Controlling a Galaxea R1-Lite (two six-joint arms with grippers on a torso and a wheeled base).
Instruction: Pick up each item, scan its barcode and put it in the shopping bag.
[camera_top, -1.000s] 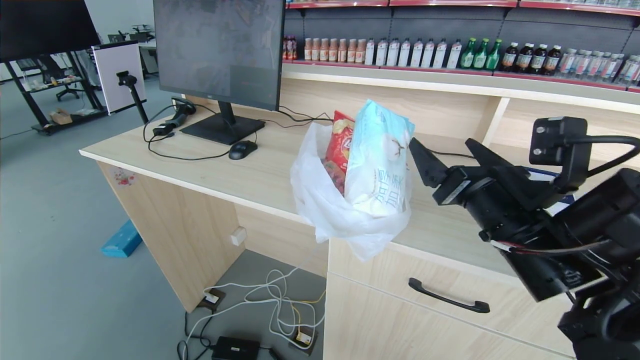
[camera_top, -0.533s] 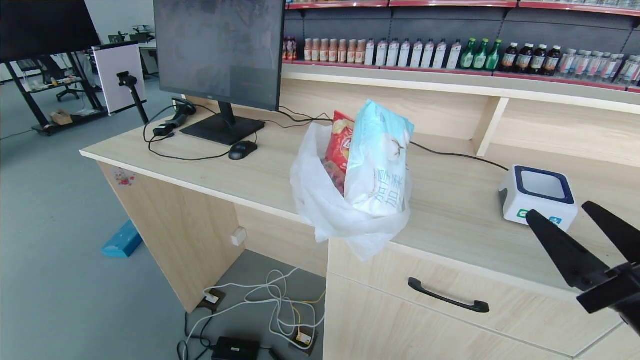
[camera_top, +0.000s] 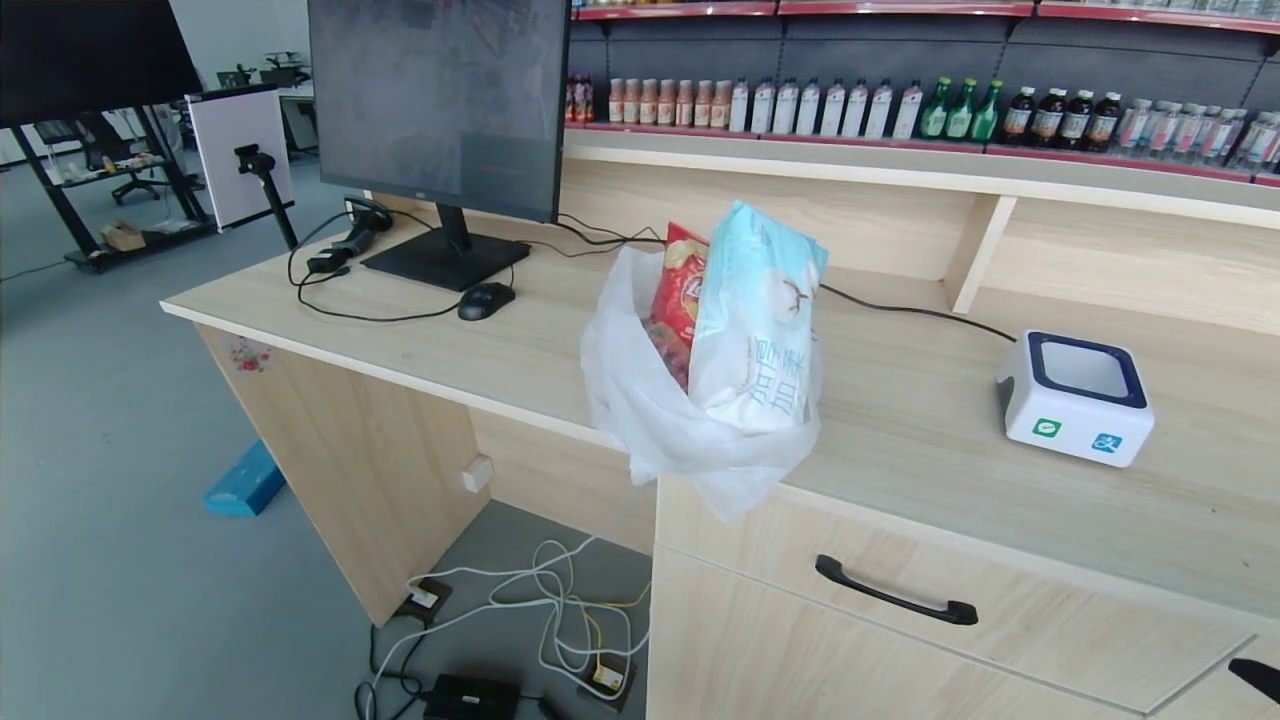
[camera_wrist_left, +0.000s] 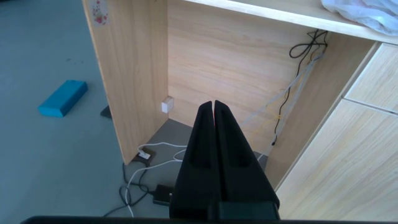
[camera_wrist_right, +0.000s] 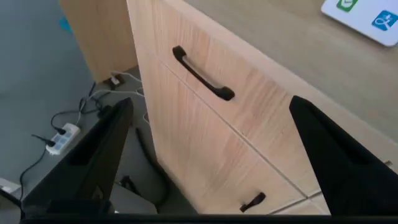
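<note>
I see shopping bag (camera_top: 640, 410) on worktop (camera_top: 480, 350) edge, chips (camera_top: 680, 290) + blue pack (camera_top: 755, 310) inside. R end effector (camera_wrist_right: 211, 102) spread wide, empty, low by drawer (camera_wrist_right: 261, 143), about level with bag. L end effector (camera_wrist_left: 214, 121) pinched closed, empty, near worktop level.

Between the bag (camera_top: 650, 420) and the scanner (camera_top: 1075, 400) a broad stretch of surface (camera_top: 900, 430) lies open, crossed at the back by the scanner's cable (camera_top: 900, 307). The bag's packets (camera_top: 755, 310) stand tall above its rim and block a low sideways pass. The monitor (camera_top: 440, 100) and mouse (camera_top: 485, 298) crowd the left, and an upright divider (camera_top: 978, 250) walls the back
</note>
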